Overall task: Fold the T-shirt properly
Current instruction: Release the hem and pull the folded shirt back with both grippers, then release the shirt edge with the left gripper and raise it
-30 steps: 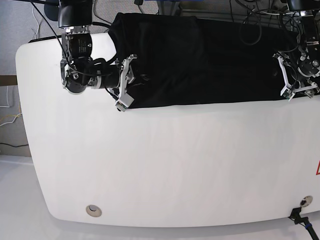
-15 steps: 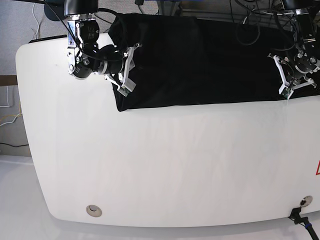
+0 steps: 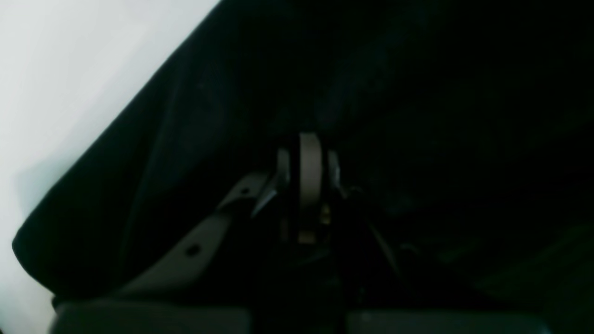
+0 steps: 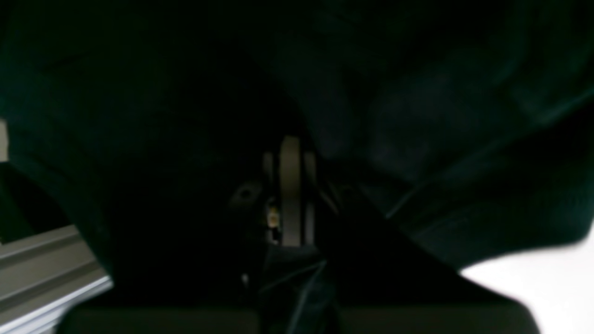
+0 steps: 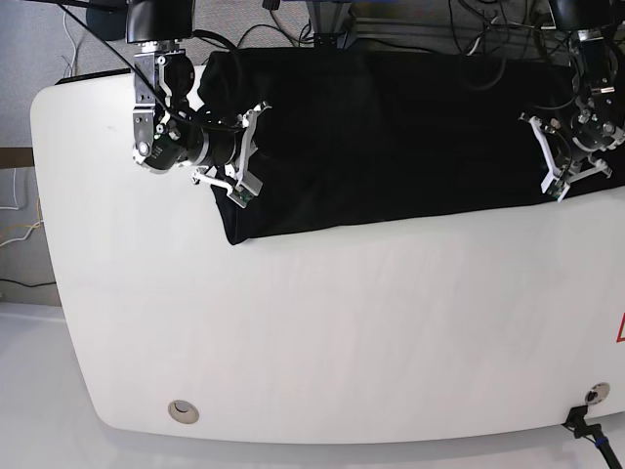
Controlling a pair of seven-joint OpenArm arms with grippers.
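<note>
The black T-shirt [image 5: 391,137] lies stretched across the far part of the white table [image 5: 322,332], plain side up. My right gripper [image 5: 252,154] is at the shirt's left end in the base view and is shut on a pinch of the cloth. In the right wrist view its fingers [image 4: 290,157] are pressed together, with dark T-shirt [image 4: 417,116] all around them. My left gripper [image 5: 543,156] is at the shirt's right end, also shut on the fabric. The left wrist view has its fingers [image 3: 310,162] closed inside the black T-shirt [image 3: 417,93], near its hem.
Cables and a metal frame [image 5: 420,20] run behind the table's far edge. A round grommet [image 5: 183,411] sits at the front left. At the front right are a plug [image 5: 586,420] and a red mark [image 5: 620,329]. An aluminium rail [image 4: 41,273] appears in the right wrist view.
Both grippers have closed on the cloth at the shirt's two ends. The right one has moved down, and the cloth's left corner now hangs lower and bunched.
</note>
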